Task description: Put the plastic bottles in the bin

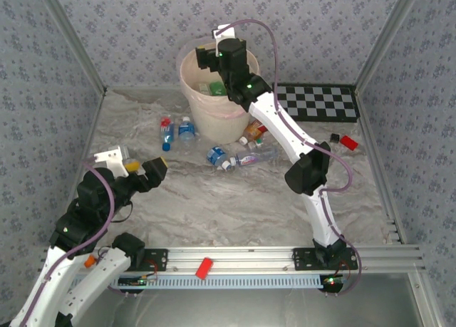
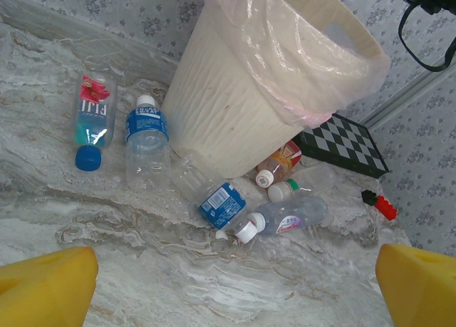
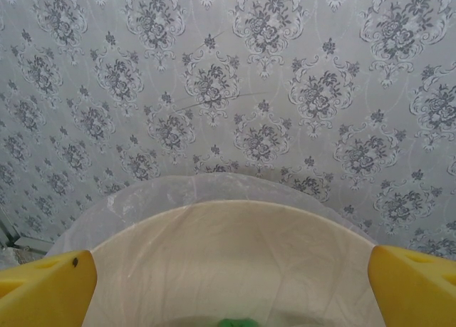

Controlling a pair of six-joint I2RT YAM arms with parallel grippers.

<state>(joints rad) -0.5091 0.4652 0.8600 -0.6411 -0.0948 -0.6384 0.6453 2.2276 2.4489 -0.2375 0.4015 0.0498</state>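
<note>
Bottles [image 2: 146, 145] clear, blue-labelled, bin [image 2: 228, 106] cream, lined

Cream ribbed bin [image 2: 228, 106], grey floral wallpaper [image 3: 214, 92], black-and-white checkerboard [image 1: 317, 102], grey marbled table [image 1: 235, 206], blue-labelled clear bottle [image 2: 146, 145]

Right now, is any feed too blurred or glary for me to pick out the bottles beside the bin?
No. Top external: even soft light, bottles sharp but small. Left wrist: crisp, with small glare spots on the Fiji bottle and the bin liner; gripper fingers slightly soft. Right wrist: wallpaper sharp, bin rim close and a little soft.
</note>
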